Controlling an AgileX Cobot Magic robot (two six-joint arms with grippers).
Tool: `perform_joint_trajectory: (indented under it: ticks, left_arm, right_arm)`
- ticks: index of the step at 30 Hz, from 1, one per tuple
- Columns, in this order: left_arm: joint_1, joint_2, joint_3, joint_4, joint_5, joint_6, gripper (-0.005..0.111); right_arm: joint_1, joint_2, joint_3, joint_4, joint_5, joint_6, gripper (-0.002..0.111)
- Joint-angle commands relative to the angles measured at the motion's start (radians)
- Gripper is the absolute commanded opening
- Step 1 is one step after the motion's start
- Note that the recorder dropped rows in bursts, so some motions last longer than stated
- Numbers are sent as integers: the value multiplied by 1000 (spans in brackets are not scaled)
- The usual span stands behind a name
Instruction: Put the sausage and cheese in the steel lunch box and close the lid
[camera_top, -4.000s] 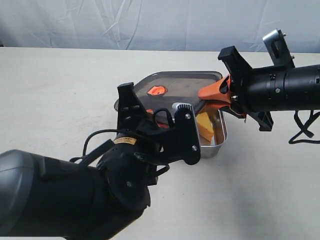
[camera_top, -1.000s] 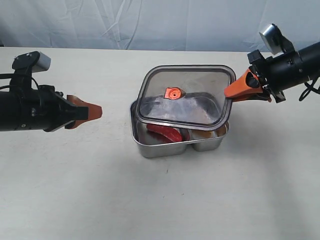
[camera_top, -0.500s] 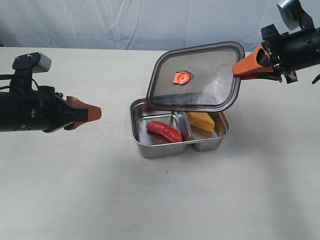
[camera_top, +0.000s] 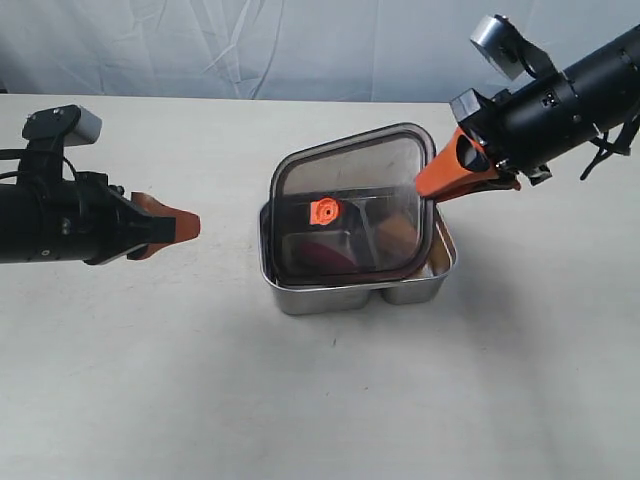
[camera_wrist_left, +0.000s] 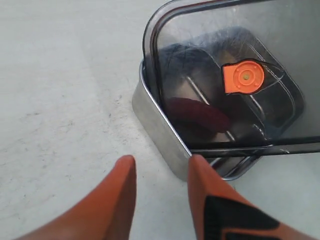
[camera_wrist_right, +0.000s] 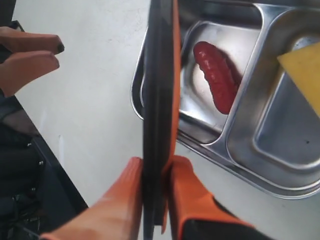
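Note:
The steel lunch box (camera_top: 345, 296) sits mid-table, with the red sausage (camera_wrist_right: 218, 76) in one compartment and the yellow cheese (camera_wrist_right: 302, 67) in the other. My right gripper (camera_top: 428, 190) is shut on the edge of the dark translucent lid (camera_top: 360, 185), holding it tilted over the box. The lid's orange valve (camera_top: 322, 211) faces up. Through the lid the sausage (camera_wrist_left: 197, 114) shows dimly. My left gripper (camera_top: 190, 226) hovers open and holds nothing, well to the left of the box (camera_wrist_left: 160, 127).
The pale table (camera_top: 300, 400) stretches around the box. A white cloth backdrop (camera_top: 250, 45) hangs behind the far edge. My left arm (camera_top: 60, 225) lies low along the left side.
The right gripper has swung the lid from high and to the right down over the box, tilted. The left gripper has not moved in the last second.

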Motion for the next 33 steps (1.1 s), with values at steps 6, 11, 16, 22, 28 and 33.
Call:
perform_joint_trajectory:
  ticks: [6,11,16,22,28,33]
  left_arm:
    - [2,2,1,-7,9,5,34]
    - [2,2,1,-7,-24,13,34]
    - [2,22,1,-3,-2,13,34]
    - [1,74,-10,-4,62,13,34]
    - [3,105,-34,-7,211,-35,34]
    - [101,105,-80,-9,462,-125,34]
  right_arm:
    - [-82,-95,-5,58,5,0,-1]
    - [-86,-128,-5,50,5,30,-1]
    - [-86,-142,-5,3,5,56,-1]
    - [-86,-180,-5,6,5,58,-1]
    - [-82,-272,4,13,5,67,-1]
    - [-82,-329,69,22,5,62,-1]
